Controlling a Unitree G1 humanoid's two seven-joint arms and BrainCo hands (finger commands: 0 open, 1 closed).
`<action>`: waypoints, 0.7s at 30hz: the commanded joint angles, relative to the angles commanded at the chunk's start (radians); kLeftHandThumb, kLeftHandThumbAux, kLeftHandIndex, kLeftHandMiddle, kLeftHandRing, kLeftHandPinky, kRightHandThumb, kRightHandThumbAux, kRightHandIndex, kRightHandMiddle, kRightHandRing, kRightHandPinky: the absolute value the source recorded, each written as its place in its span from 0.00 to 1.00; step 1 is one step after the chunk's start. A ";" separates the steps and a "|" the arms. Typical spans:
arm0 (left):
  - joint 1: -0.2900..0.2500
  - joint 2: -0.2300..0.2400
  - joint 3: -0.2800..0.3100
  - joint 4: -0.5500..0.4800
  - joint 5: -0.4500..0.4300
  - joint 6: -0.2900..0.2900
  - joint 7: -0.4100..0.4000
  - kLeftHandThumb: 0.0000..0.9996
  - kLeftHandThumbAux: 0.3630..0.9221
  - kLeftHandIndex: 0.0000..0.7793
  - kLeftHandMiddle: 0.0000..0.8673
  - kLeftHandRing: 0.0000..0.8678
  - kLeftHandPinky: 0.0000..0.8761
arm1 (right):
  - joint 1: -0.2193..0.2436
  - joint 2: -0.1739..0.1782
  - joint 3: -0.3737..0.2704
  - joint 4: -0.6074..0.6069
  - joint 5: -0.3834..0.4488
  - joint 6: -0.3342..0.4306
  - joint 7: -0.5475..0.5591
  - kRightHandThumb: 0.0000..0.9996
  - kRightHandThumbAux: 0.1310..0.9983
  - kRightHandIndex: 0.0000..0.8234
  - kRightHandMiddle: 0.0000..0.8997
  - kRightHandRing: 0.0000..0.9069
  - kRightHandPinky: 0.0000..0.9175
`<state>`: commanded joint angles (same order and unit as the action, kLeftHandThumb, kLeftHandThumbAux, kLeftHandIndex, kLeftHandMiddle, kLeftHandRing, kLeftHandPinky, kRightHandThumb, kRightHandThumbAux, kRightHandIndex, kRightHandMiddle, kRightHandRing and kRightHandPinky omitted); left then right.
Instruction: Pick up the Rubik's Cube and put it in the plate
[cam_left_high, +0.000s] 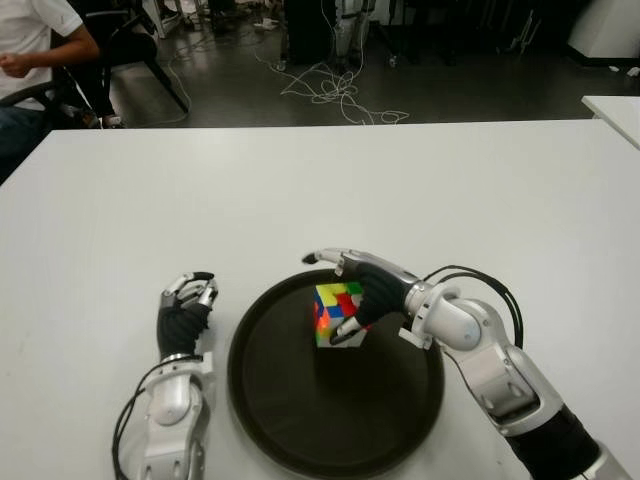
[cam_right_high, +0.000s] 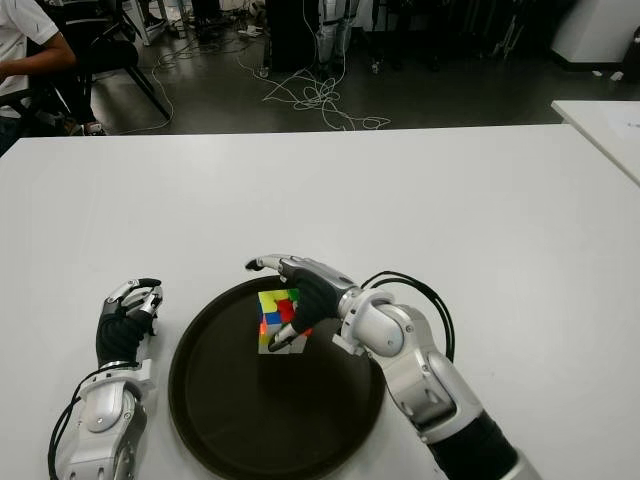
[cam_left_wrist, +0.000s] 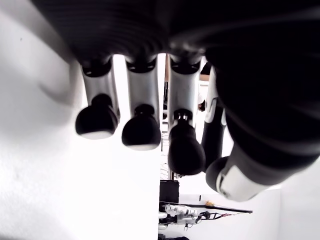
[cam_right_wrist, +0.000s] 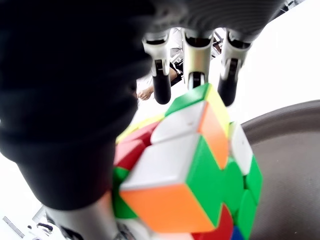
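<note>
The Rubik's Cube (cam_left_high: 335, 308) is tilted a little above the inner floor of the round black plate (cam_left_high: 300, 440), near its far side. My right hand (cam_left_high: 345, 295) grips it: the thumb presses its near lower side and the long fingers (cam_left_high: 325, 258) stretch over its top. The right wrist view shows the cube (cam_right_wrist: 190, 170) against the palm, with the plate's rim (cam_right_wrist: 290, 165) behind. My left hand (cam_left_high: 187, 305) shows on the white table (cam_left_high: 400, 190) just left of the plate, fingers curled and holding nothing.
A seated person (cam_left_high: 30, 60) and a chair are beyond the table's far left corner. Cables (cam_left_high: 335, 95) lie on the floor behind the table. A second white table's corner (cam_left_high: 615, 110) shows at the right edge.
</note>
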<state>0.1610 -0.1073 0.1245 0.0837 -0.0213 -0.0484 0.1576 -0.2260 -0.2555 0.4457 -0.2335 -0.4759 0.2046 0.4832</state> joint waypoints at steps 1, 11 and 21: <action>-0.001 0.000 0.001 0.000 0.000 0.001 0.001 0.71 0.61 0.57 0.92 0.96 0.94 | -0.002 -0.001 0.001 -0.002 -0.001 0.006 0.004 0.00 0.91 0.17 0.20 0.18 0.15; -0.004 -0.006 0.007 0.007 -0.014 -0.011 -0.004 0.71 0.61 0.57 0.93 0.96 0.95 | 0.001 0.006 -0.009 -0.008 0.016 0.017 0.005 0.00 0.92 0.16 0.18 0.16 0.15; -0.004 -0.010 0.007 0.003 -0.019 -0.005 -0.003 0.71 0.61 0.57 0.93 0.96 0.95 | -0.012 -0.007 0.001 -0.007 -0.003 0.010 0.008 0.00 0.92 0.18 0.19 0.17 0.16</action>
<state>0.1573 -0.1172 0.1318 0.0864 -0.0400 -0.0538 0.1550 -0.2376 -0.2625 0.4468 -0.2400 -0.4789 0.2147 0.4916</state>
